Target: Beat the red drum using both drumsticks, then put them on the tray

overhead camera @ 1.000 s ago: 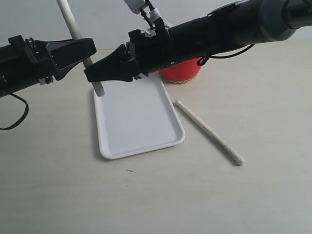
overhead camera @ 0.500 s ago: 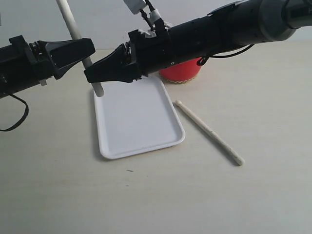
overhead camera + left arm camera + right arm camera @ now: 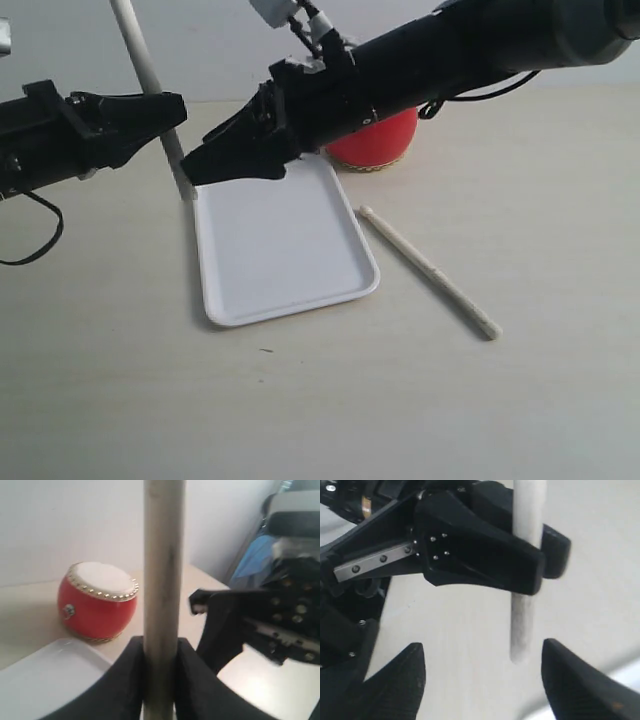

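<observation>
Seeing the right gripper (image 3: 195, 170) at about the same height as a second ago, fingers spread apart, with the held drumstick's (image 3: 139, 50) lower end between them in the right wrist view. Catching the left gripper (image 3: 170, 110) clamped on that leaning stick, upper left of frame, its foot at the tray's (image 3: 290, 250) far left corner. Spotting the red drum (image 3: 378, 148) upper centre, behind the tray. Finding the other drumstick (image 3: 428, 270) flat on the table (image 3: 500, 400), just right of the tray
</observation>
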